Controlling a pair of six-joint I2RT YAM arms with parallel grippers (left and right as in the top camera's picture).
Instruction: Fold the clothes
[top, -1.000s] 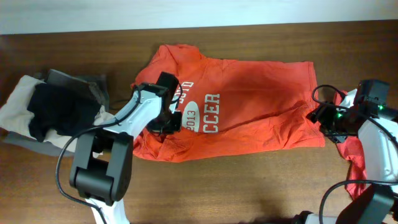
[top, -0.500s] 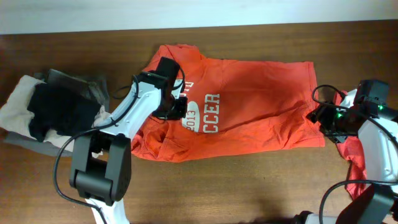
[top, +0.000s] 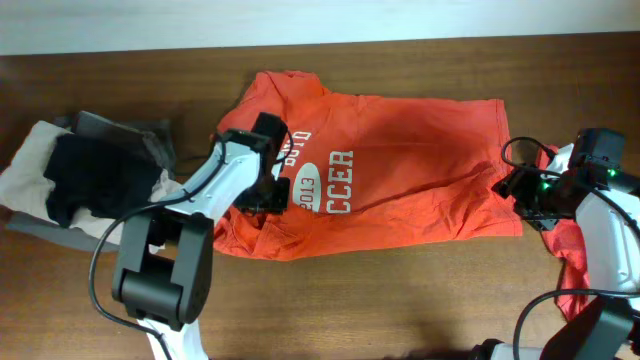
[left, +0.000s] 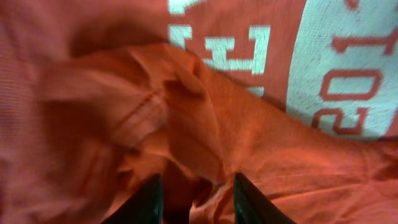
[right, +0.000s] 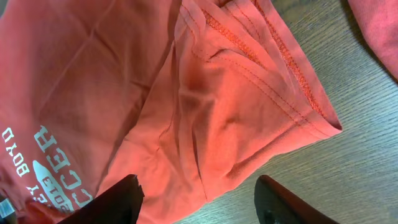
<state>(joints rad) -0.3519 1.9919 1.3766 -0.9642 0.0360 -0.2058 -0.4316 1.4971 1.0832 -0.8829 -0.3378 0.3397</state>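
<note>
The clothes are an orange-red T-shirt (top: 410, 170) with white lettering, spread across the table, and a second red garment (top: 572, 262) at the right edge. My left gripper (top: 272, 195) hovers low over the shirt's crumpled left side beside the print. In the left wrist view this gripper (left: 198, 205) stands open, a raised fold of shirt (left: 186, 124) lying loose between its fingers (left: 146, 202). My right gripper (top: 522, 190) is open above the shirt's right hem corner (right: 311, 106), over cloth and wood, holding nothing.
A pile of beige, black and grey clothes (top: 80, 180) lies at the left end of the wooden table (top: 420, 300). The red garment (right: 379, 31) shows again at the top right of the right wrist view. A white wall strip runs along the table's far edge.
The left gripper went toward the far edge and came back near the print, and its jaws parted, releasing the fold. The right arm has not moved.
</note>
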